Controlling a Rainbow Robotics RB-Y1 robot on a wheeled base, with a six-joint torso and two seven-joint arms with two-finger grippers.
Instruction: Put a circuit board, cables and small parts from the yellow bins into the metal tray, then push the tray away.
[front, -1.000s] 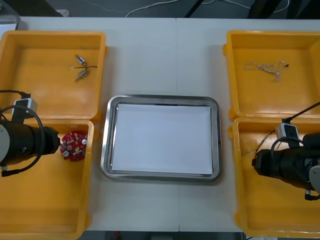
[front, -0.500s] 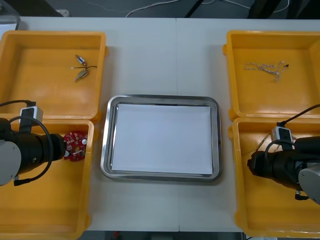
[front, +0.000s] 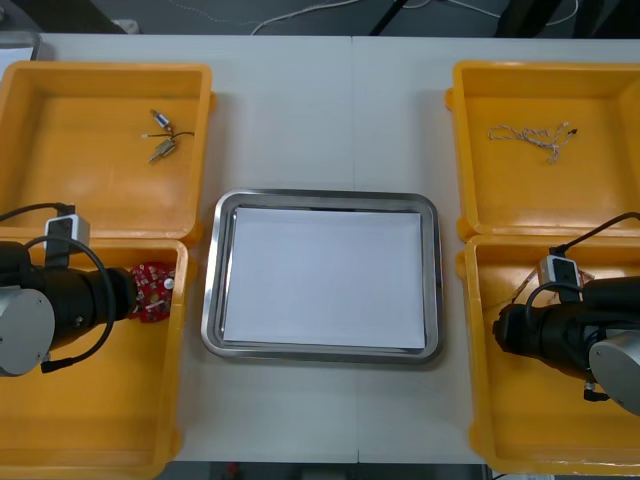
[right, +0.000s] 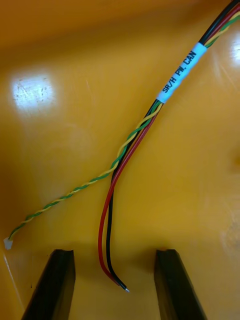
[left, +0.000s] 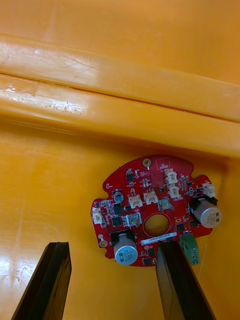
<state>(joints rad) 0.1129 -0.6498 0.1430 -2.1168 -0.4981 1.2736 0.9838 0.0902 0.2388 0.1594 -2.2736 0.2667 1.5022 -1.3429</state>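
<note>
Farther right than before, our left gripper (left: 112, 247) hangs spread over the circuit board (left: 152, 210) in the near-left yellow bin (front: 90, 400) — our right gripper (right: 115, 255), spread too, straddles a cable (right: 137, 135).

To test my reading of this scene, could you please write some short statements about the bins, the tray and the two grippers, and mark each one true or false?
1. The circuit board lies in the tray. False: it lies in the near left bin.
2. The left gripper, over the near left bin at the circuit board, has its fingers open. True.
3. The right gripper is shut on a cable. False: over the near right bin, its fingers stand open, with the cable's bare end lying between them.
4. Small metal parts lie in the far left bin. True.
</note>
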